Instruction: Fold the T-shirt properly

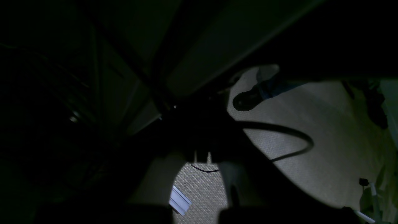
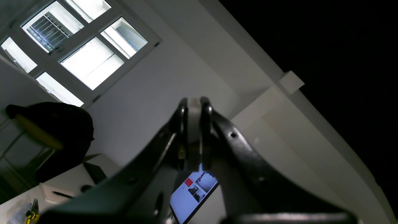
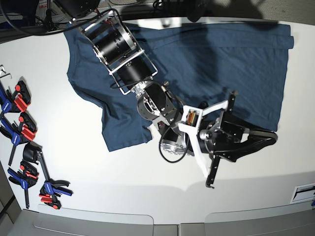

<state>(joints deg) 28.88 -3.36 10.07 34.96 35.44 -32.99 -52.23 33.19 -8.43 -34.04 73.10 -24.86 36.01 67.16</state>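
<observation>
The T-shirt [image 3: 221,59], dark navy and plain, lies spread across the far half of the white table [image 3: 98,182], one sleeve [image 3: 123,128] reaching toward the near left. My right arm comes in from the top left, raised above the shirt. Its gripper [image 3: 274,137] points right over the shirt's near right part. In the right wrist view the right gripper [image 2: 194,102] is shut with nothing between its fingers, aimed at a wall and window. My left gripper is out of the base view. The left wrist view is too dark to show its jaws.
Several blue, red and black clamps [image 3: 19,128] lie along the table's left edge. The left wrist view looks under the table at grey carpet [image 1: 326,130], a black cable [image 1: 279,129] and a person's shoe. A lit screen [image 2: 192,193] shows below the right gripper.
</observation>
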